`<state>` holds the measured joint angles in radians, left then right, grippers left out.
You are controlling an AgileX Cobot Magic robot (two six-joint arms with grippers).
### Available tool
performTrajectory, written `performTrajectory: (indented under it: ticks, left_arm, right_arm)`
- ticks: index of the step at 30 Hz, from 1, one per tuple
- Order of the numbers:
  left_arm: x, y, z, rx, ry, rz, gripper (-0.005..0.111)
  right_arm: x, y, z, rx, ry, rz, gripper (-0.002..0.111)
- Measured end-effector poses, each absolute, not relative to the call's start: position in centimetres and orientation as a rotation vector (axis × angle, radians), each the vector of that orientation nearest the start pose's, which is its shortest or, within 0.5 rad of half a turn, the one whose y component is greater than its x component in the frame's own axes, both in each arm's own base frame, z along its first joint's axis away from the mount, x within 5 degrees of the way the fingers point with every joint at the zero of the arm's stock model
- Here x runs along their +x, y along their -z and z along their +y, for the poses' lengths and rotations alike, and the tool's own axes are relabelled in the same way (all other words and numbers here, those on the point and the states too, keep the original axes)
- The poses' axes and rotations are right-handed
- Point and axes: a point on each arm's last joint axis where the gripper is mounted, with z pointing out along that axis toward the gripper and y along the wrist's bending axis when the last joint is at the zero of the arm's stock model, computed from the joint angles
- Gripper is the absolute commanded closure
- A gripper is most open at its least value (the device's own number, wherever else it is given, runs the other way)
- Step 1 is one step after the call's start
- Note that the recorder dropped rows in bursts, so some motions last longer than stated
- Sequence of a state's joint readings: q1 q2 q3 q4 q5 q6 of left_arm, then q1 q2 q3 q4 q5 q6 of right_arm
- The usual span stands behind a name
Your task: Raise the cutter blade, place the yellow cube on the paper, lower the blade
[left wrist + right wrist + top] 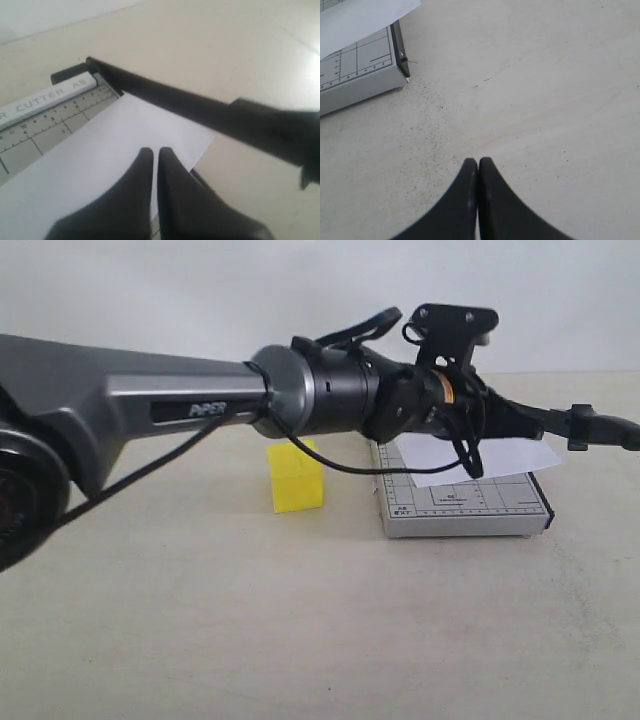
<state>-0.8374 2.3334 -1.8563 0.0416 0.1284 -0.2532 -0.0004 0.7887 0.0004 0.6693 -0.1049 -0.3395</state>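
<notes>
The cutter blade (200, 107) stands raised off the grey gridded board (465, 502), slanting from its hinge to the thick handle end (280, 130). The white paper (100, 155) lies askew on the board and overhangs its edge. My left gripper (154, 150) is shut and empty; it hovers over the paper, just short of the blade. The yellow cube (296, 478) sits on the table left of the board, apart from both grippers. My right gripper (478, 160) is shut and empty over bare table beside a corner of the board (360, 75).
My left arm (330, 390) stretches across the exterior view from the left and hides the back of the board. A white ruler strip (45, 97) marked CUTTER A5 runs along the board by the hinge. The tabletop (300, 620) is beige.
</notes>
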Motion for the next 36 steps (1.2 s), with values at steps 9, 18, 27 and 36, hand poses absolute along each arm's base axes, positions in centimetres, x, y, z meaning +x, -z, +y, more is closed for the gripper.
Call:
performTrajectory:
  ticks: [9, 18, 27, 36]
  left_arm:
    - [33.2, -19.1, -36.8, 0.604, 0.631, 2.135, 0.102]
    - [27.1, -18.6, -27.6, 0.174, 0.675, 2.124, 0.102]
    - [24.0, -18.1, -21.0, 0.033, 0.018, 2.116, 0.102]
    - [23.8, -18.3, -21.9, 0.206, 0.077, 2.114, 0.072]
  right_arm:
    - [10.8, -15.3, -0.6, 0.393, -0.113, 2.155, 0.109]
    - [10.8, -15.3, -0.6, 0.396, -0.116, 2.157, 0.109]
    - [10.8, -15.2, -0.6, 0.395, -0.117, 2.159, 0.109]
    - [10.8, -15.2, -0.5, 0.394, -0.119, 2.163, 0.109]
